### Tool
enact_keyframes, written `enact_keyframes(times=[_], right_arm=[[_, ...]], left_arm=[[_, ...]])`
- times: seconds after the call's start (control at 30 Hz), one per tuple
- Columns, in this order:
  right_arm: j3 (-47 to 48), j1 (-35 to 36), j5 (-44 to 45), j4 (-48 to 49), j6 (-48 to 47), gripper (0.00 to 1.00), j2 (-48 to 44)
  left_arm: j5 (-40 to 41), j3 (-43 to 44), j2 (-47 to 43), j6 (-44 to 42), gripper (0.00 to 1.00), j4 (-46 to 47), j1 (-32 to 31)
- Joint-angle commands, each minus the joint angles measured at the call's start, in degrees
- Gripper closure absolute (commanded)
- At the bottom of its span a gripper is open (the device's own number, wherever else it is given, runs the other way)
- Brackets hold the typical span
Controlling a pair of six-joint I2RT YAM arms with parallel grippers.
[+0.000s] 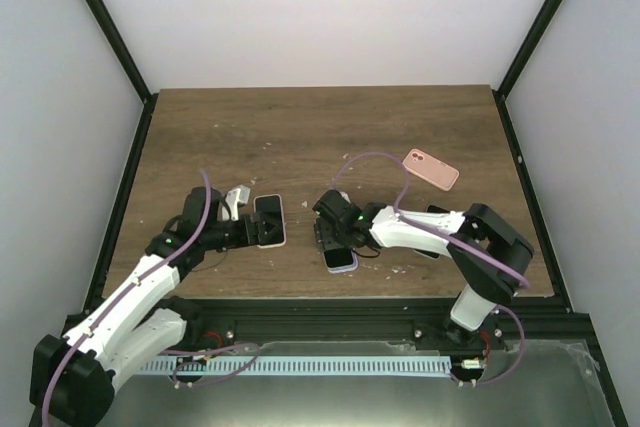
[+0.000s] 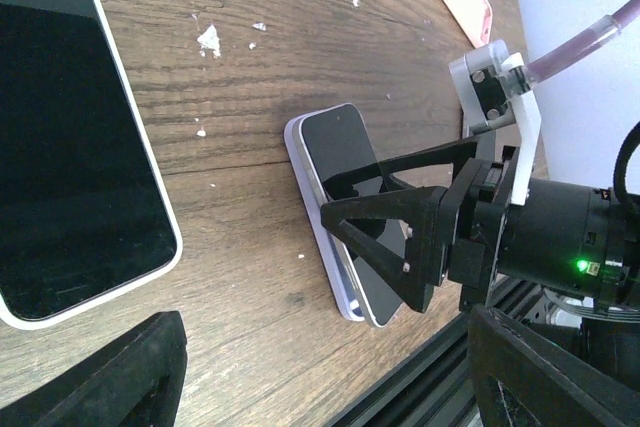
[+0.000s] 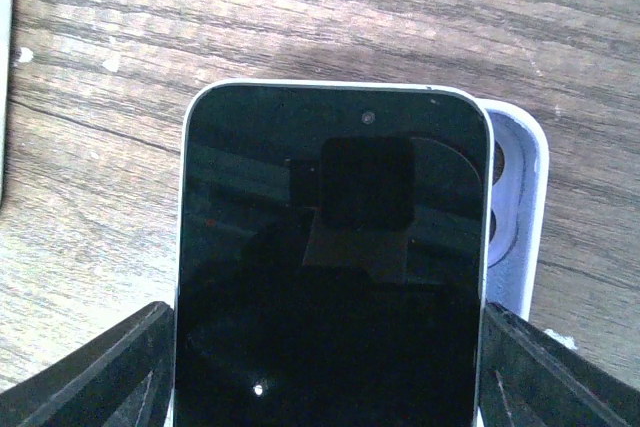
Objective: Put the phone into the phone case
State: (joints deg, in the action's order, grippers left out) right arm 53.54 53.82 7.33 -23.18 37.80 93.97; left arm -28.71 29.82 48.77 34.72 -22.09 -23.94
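A black-screened phone (image 3: 330, 247) lies tilted on a lavender phone case (image 3: 518, 197), shifted left so the case's camera-hole side shows. My right gripper (image 3: 328, 377) is shut on the phone's long sides. From above, the right gripper (image 1: 335, 234) stands over the case (image 1: 342, 261) near the table's front edge. The left wrist view shows the phone (image 2: 345, 162), the case (image 2: 318, 209) under it, and the right gripper's fingers (image 2: 400, 237) clamped on it. My left gripper (image 2: 330, 387) is open and empty, just left of them (image 1: 258, 232).
A second phone with a white rim (image 1: 271, 219) lies flat at the left gripper's tip (image 2: 70, 137). A pink case (image 1: 431, 169) lies further back on the right. A dark flat object (image 1: 432, 245) lies under the right arm. White crumbs dot the wood.
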Motion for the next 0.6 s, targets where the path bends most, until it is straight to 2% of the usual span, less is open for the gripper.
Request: enact_keyframes(times=[0.0,0.57], right_arm=[[2.11,0.41,1.52,1.64,1.58,0.34,0.74],[0.70,0.58,2.84,1.29,2.41,0.34,-0.84]], left_arm=[[0.20,-0.54,-0.63,-0.27,0.21,-0.18,-0.09],[0.40,-0.66,-0.35,-0.21,0.21,0.01,-0.14]])
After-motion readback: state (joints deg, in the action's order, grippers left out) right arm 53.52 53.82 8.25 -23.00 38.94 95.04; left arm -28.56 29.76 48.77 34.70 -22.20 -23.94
